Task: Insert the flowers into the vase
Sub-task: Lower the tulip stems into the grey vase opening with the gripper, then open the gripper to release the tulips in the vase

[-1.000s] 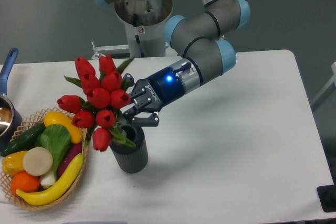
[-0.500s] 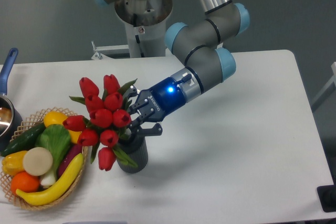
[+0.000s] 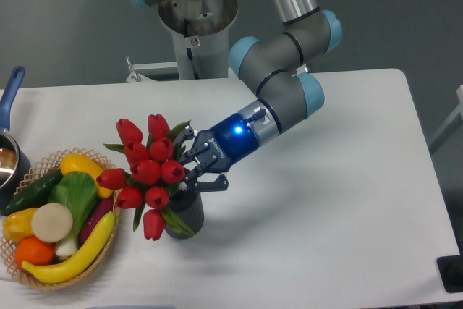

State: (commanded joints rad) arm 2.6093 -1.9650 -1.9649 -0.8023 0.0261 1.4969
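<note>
Behind flowers (image 3: 148,171), vase (image 3: 186,216) partly hidden

Views: you have one fixed camera only, so no second view shares anything with it.
Position: it sits high at the table's (image 3: 347,200) front edge, opposite the arm's base (image 3: 197,30).
Facing: it looks down and across the white top toward the grey wall.
Range: middling; you see almost the whole tabletop.
Edges: the wicker basket (image 3: 116,240) sits at lower left, and a blue-handled pan (image 3: 9,124) is cut by the left edge.
</note>
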